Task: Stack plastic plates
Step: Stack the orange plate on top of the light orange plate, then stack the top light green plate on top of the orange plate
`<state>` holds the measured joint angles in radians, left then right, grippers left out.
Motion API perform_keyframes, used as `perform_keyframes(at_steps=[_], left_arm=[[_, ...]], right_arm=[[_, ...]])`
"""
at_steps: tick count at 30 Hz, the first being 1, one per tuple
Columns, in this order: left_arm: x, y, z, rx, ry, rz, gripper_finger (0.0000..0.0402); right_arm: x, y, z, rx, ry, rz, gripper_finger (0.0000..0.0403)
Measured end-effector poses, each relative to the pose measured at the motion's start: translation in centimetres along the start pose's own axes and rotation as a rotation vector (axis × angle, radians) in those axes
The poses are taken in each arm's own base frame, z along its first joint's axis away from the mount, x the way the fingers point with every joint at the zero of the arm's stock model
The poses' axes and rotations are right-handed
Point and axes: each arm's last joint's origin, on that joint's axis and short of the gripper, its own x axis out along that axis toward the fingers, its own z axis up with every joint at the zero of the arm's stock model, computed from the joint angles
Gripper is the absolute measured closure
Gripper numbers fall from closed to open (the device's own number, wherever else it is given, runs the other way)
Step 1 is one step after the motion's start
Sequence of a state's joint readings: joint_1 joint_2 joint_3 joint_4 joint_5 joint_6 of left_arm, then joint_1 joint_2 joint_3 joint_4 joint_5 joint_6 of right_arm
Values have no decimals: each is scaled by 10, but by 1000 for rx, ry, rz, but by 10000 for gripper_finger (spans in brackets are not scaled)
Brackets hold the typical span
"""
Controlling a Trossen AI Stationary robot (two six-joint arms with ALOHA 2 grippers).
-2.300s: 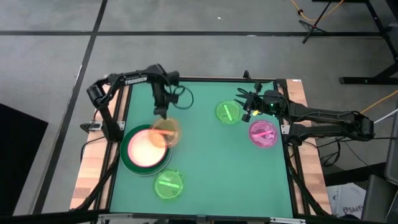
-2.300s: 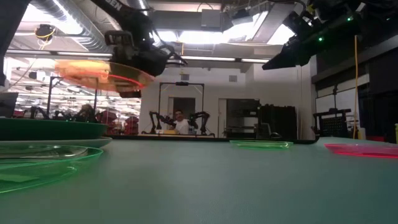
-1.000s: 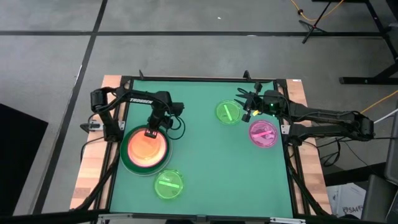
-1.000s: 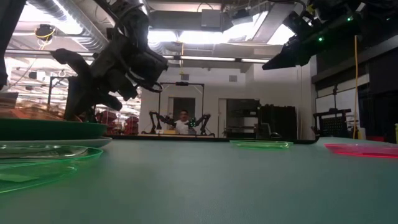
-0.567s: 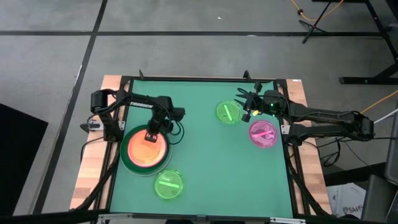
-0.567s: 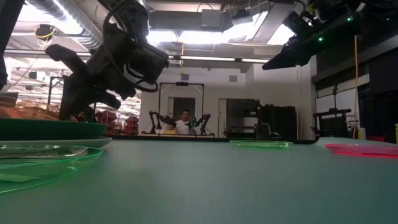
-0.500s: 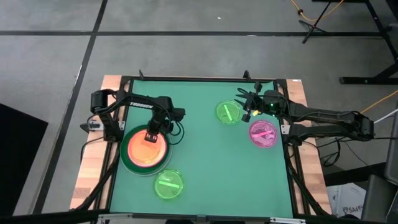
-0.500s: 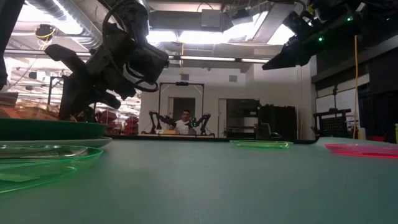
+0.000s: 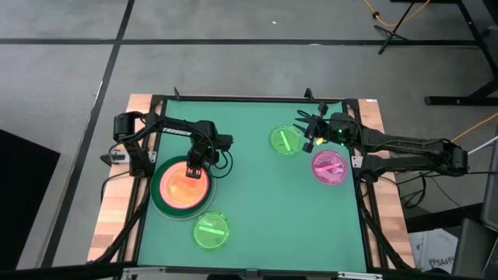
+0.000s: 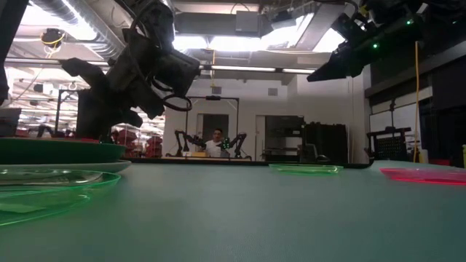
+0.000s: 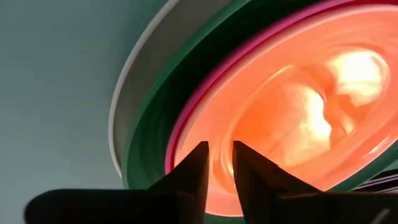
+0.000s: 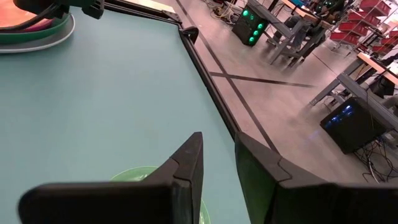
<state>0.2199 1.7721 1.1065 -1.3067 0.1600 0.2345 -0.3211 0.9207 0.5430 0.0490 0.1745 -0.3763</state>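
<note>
The orange plate (image 9: pixel 184 184) is seated on the stack (image 9: pixel 161 204) at the table's left side. The left gripper (image 9: pixel 194 168), fingers slightly parted with nothing pinched, hovers over its far rim. The release step looks done. Next, 1 lime plate (image 9: pixel 211 230) must be fetched. The right gripper (image 9: pixel 313 131), slightly spread and empty, waits near the other lime plate (image 9: pixel 285 141).

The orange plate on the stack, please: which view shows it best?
The left wrist view: the orange plate fills it, nested in the stack. The high view shows it whole but small; the low view hides it; the right wrist view catches only an edge.
</note>
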Motion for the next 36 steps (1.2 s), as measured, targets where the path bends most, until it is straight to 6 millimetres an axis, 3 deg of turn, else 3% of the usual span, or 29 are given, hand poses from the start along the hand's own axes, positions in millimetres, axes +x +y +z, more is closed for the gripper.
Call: perform_keyframes(at_steps=[12, 19, 26, 36], left_arm=[[0, -1, -5, -7, 49, -12, 319], [-12, -6, -16, -24, 8, -19, 319], [-32, -10, -19, -78, -239, 25, 319], [-55, -8, 9, -33, -664, 84, 319]], right_arm=[[0, 0, 0, 0, 0, 0, 319], [0, 0, 0, 0, 1, 0, 319], [0, 0, 0, 0, 0, 0, 319], [0, 0, 0, 2, -1, 0, 320]])
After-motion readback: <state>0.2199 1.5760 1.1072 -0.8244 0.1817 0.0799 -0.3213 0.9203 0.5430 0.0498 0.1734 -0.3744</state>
